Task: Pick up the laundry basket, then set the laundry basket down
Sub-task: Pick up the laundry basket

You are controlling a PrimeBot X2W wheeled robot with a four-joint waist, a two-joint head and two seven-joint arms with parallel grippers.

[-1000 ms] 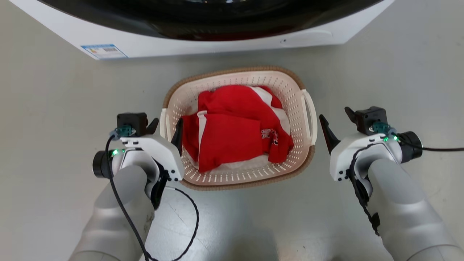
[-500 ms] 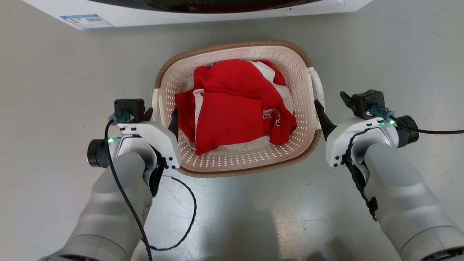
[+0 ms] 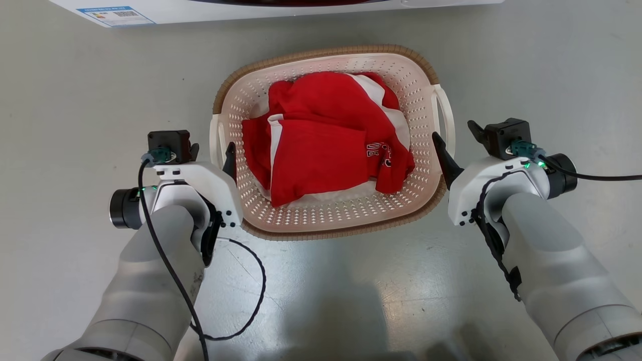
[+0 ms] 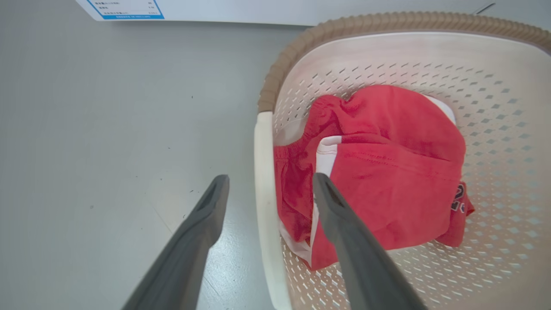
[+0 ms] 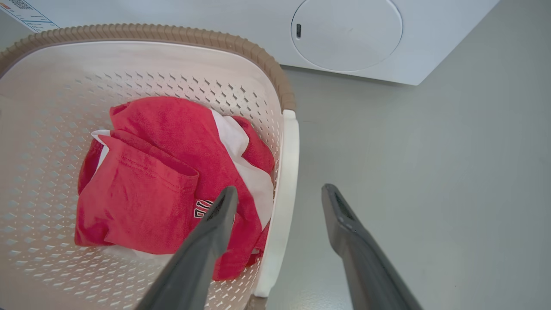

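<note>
The laundry basket (image 3: 326,218) sits on the grey floor (image 3: 100,75), with the white washing machine (image 3: 301,9) just beyond its far rim. A crumpled red and white garment (image 3: 321,150) lies inside the basket.

The left gripper (image 3: 211,149) is at the basket's left side with its fingers spread. In the left wrist view the left gripper (image 4: 270,178) straddles the basket's white left handle (image 4: 263,172). One finger is outside the basket over the floor. The other is inside the rim, over the edge of the garment (image 4: 387,172). The handle runs up between the two fingers, and it is not clear whether either finger touches it.

The right gripper (image 3: 454,131) is at the basket's right side, also spread. In the right wrist view the right gripper (image 5: 280,189) has the basket's right handle (image 5: 286,172) between its fingers. Its inner finger is over the garment (image 5: 163,172) and its outer finger is over the floor beside the basket. Contact with this handle cannot be made out either.

Both grippers are toward the near half of the basket. Their fingers point toward its far rim and the washing machine (image 5: 344,34).
</note>
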